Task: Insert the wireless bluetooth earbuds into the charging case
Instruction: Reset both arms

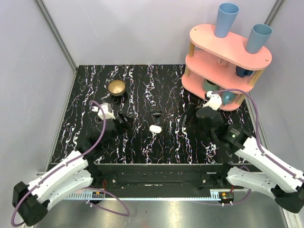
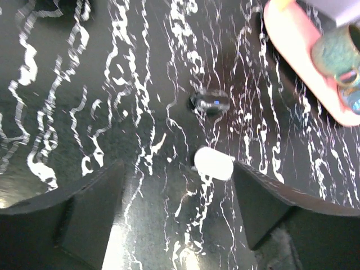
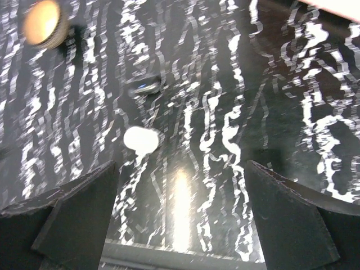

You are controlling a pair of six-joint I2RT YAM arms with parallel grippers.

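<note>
White charging case (image 1: 155,128) lying on the black, white-veined table (image 1: 142,152), near its middle, apart from a small black block (image 1: 155,113) just behind it. Left gripper (image 2: 180,219) low at the case's left, fingers spread apart, holding nothing; case just beyond the tips, nearer the right-hand one. Right gripper (image 3: 180,214) spread wide, likewise empty, off to the case's right near the pink shelf (image 1: 223,59). Brass bowl (image 1: 116,87) well back, toward the left
</note>
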